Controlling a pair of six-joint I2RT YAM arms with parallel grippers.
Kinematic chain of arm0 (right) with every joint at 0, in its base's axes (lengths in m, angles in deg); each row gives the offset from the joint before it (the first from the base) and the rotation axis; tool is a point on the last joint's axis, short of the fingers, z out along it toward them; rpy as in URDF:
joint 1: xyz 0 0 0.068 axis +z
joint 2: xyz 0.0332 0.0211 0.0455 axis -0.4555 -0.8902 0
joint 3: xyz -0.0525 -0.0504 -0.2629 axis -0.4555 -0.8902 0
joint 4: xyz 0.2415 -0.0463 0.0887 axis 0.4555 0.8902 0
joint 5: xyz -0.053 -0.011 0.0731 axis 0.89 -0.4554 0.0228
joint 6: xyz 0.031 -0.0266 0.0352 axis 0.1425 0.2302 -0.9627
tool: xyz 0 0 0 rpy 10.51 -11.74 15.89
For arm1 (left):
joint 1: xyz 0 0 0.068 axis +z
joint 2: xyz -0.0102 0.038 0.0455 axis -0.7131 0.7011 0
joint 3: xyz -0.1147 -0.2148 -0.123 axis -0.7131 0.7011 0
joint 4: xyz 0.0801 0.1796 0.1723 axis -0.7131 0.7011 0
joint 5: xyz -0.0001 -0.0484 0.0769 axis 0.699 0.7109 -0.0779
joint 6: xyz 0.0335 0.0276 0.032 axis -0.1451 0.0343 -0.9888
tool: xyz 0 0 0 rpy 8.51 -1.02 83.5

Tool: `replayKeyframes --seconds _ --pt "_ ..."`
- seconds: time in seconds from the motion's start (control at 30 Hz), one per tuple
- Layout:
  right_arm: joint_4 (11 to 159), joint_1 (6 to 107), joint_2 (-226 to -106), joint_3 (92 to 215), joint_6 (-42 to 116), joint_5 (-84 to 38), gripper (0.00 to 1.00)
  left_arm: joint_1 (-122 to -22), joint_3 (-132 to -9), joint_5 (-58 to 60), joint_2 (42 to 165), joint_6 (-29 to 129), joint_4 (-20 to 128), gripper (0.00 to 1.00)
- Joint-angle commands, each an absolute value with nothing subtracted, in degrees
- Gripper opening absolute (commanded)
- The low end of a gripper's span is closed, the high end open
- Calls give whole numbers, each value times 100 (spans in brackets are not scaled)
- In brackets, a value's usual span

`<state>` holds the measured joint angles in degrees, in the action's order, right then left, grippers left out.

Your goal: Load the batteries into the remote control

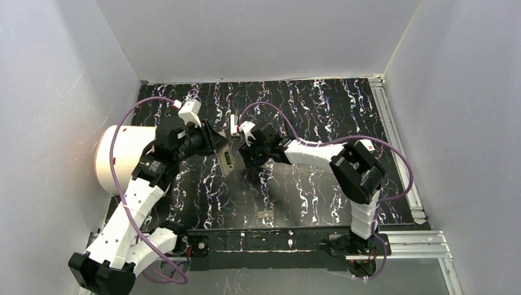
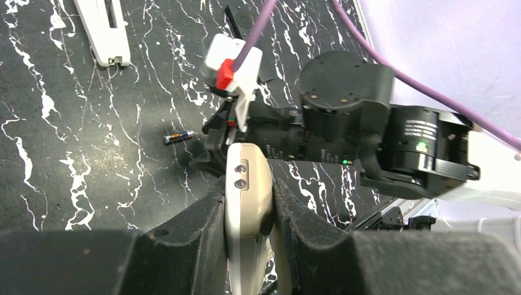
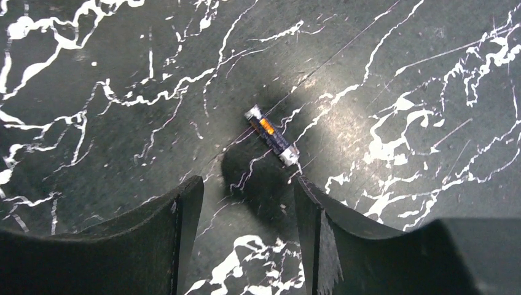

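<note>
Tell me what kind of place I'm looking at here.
Probably a lab robot cell: plain white walls box in a black marbled table, with aluminium rails along its right edge.

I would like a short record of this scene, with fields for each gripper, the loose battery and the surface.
Left gripper: shut on the cream plastic remote control, whose end sticks out past the fingers
Right gripper: open and empty, above the table
Battery: small dark blue cylinder cell with an orange band, lying flat just ahead of the right fingertips, not gripped
Surface: black table with white marble veins
</note>
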<state>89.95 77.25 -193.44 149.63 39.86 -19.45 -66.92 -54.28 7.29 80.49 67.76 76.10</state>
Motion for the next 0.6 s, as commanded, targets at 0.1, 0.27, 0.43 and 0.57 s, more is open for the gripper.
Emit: replayKeyframes --seconds 0.1,0.27,0.43,0.57 --pt "8671 7724 -19751 15499 4678 -1796 63 -6671 -5531 1183 7987 6519 7667 0" --pt "9182 7730 -20240 15977 4990 -2012 45 -6672 -5565 1373 7997 6433 7654 0" --pt "9415 7747 -20426 16036 5056 -1895 40 -6668 -5625 1414 7923 6317 7686 0" --pt "9724 7792 -20479 16116 5074 -1764 37 -6667 -5673 1425 7911 6260 7747 0"
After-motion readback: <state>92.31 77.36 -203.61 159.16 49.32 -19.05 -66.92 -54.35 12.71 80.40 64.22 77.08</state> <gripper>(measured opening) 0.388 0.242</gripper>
